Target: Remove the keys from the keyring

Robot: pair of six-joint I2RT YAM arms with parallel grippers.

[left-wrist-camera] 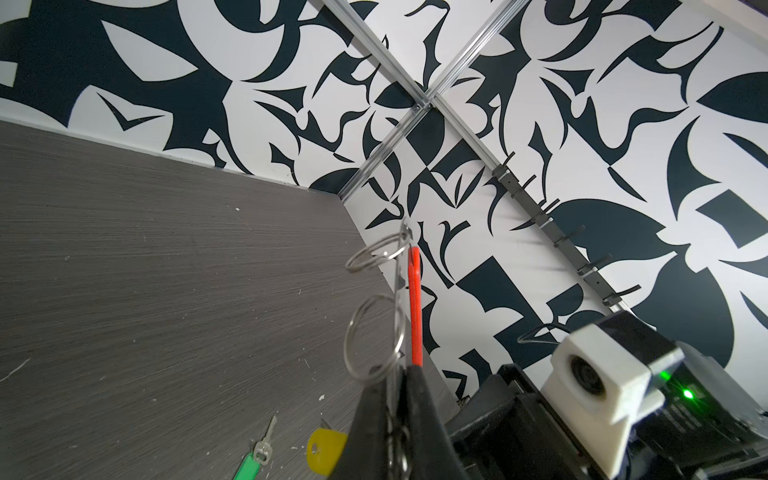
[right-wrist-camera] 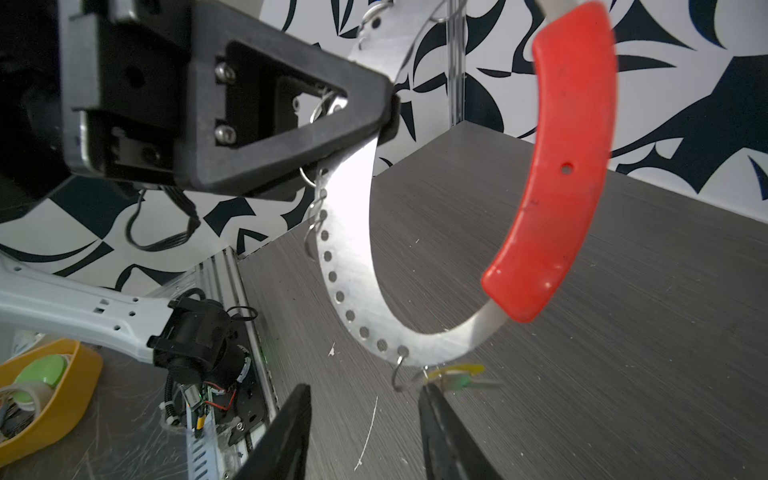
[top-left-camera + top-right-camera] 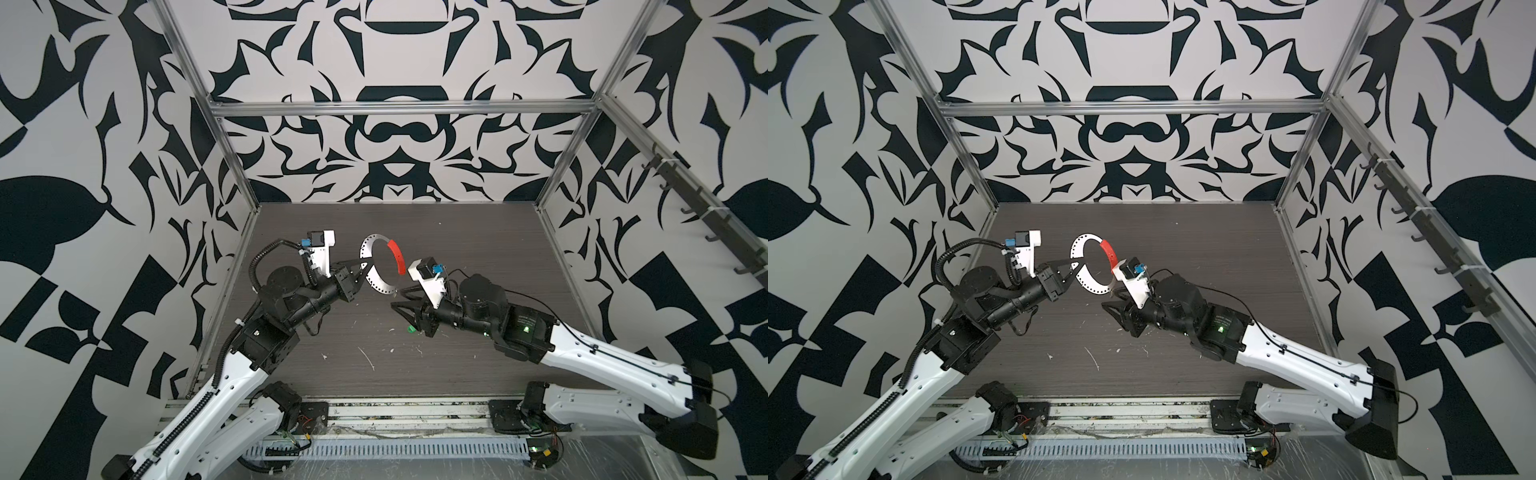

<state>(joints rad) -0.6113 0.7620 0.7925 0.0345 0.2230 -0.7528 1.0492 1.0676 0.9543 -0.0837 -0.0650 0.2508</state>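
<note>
Left hand [image 2: 386,118] clamped on keyring [image 2: 353,232]; right hand [image 2: 365,399] half apart, perhaps touching keys [image 2: 457,374]

Readable text: none in any view.
Print on right arm: a few pale lines on the black housing [image 3: 524,321] well behind the right claw [image 3: 397,300], just beside a green light [image 3: 527,329]; seen in both top views, too small to read.
Same print, left wrist view: faint grey lines on that housing [image 1: 685,419], behind the right claw's white camera mount [image 1: 602,374] and just beside the green light; blurred, no letter clear.
Brands, numbers, signs: none legible.
</note>
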